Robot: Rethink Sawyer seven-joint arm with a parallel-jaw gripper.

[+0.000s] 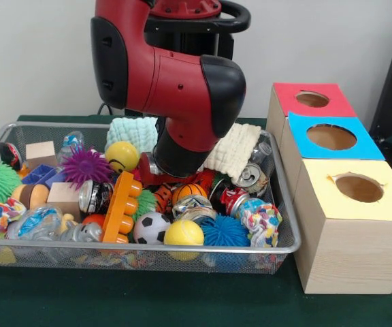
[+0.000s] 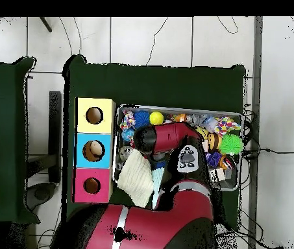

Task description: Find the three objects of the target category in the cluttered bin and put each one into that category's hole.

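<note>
Wire mesh bin (image 1: 286, 204) is brimming with toys, cans and cloths; the arm (image 1: 182, 88) is reaching into its middle, hiding the gripper, so I cannot tell its state. Which category is wanted is unclear. Lifting straight up should avoid snagging clutter before crossing to the boxes (image 1: 349, 231).

The red and black robot arm (image 2: 169, 139) reaches over the wire-mesh bin (image 2: 237, 117), hiding its claw; three square-topped boxes, yellow (image 2: 95, 115), blue (image 2: 94, 150) and red (image 2: 92, 185), stand beside.
</note>
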